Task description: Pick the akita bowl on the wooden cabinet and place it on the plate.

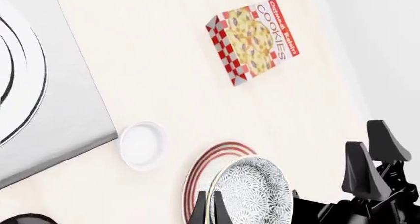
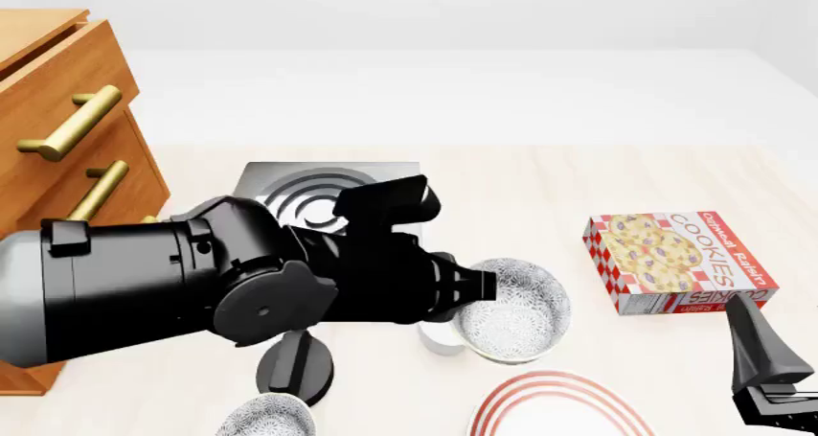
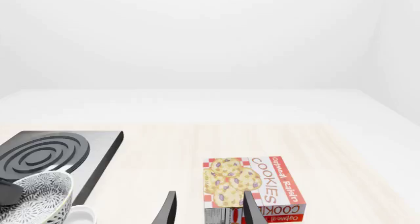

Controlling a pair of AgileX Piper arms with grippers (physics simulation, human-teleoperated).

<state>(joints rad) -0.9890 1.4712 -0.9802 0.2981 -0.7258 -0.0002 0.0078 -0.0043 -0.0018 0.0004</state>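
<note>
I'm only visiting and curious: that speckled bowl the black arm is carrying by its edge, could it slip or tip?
Probably stiff: the akita bowl shows no bending where the left pincer pinches its rim. Held by one edge only, it hangs tilted in the left wrist view, so it might swing or slip. It looks glazed, so likely smooth and breakable if dropped short of the plate.

A simulated kitchen-like tabletop, plainly rendered: a pale wood table (image 2: 576, 177) against blank white surroundings holds a grey stove (image 2: 326, 189) with dark rings, a box of cookies (image 2: 677, 261), a red-ringed plate (image 2: 556, 409), speckled bowls, and a wooden cabinet (image 2: 64, 120) with brass handles
</note>
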